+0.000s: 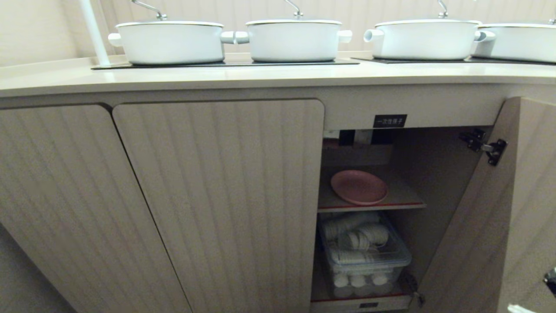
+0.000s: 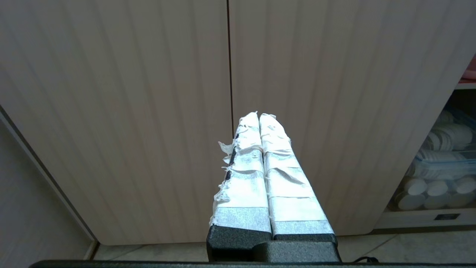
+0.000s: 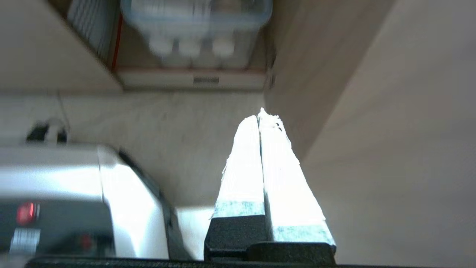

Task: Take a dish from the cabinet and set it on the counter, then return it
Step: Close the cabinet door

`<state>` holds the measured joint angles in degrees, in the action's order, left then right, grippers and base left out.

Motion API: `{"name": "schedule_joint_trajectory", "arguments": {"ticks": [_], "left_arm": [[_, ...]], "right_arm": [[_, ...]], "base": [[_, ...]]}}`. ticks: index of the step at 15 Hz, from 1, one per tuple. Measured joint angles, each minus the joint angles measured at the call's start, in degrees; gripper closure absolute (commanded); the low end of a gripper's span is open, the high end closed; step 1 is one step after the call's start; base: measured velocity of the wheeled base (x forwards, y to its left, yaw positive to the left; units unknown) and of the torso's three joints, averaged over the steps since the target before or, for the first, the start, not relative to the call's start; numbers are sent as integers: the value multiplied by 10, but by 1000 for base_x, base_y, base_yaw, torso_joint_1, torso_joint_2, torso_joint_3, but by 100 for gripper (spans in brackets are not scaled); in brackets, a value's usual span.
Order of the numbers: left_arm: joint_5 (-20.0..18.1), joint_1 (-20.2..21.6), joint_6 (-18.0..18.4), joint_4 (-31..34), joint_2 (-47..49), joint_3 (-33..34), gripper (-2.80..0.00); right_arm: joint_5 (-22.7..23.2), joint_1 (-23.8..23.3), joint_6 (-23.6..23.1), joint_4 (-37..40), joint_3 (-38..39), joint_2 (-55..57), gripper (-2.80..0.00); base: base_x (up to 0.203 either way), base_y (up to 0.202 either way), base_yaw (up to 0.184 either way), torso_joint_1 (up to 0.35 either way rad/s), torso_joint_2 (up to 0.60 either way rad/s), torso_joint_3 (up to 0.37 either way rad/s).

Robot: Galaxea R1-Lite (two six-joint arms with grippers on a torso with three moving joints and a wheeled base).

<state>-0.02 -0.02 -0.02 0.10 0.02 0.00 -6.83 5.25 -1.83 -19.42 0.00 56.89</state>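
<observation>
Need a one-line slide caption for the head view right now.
Cabinet door open; pink dish on the inner shelf, tub of cups below, white pots on the counter.

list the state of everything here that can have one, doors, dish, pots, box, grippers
cabinet door: swung open
two left doors: shut
dish: flat on the inner shelf, not held
pots: lids on, standing on the counter hobs
clear box: lidded, on the cabinet floor
left gripper: shut, empty, facing the shut doors
right gripper: shut, empty, low by the open door
</observation>
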Motion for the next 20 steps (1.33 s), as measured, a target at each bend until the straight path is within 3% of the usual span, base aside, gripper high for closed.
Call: {"name": "schedule_joint_trajectory", "arguments": {"ticks": [3,7,15,20], "left_arm": [[0,0,0,0,0,0,0],[0,0,0,0,0,0,0],[0,0,0,0,0,0,0],[0,0,0,0,0,0,0]], "right_arm": [[39,-29,-32,112,0,-96,0],[76,-41,-45,187,0,-198,0],[87,-23,-44,199,0,-378,0],[86,-15,-44,199,0,-406,0]], "base": [[0,0,0,0,0,0],[0,0,0,0,0,0],[0,0,0,0,0,0],[0,0,0,0,0,0]]}}
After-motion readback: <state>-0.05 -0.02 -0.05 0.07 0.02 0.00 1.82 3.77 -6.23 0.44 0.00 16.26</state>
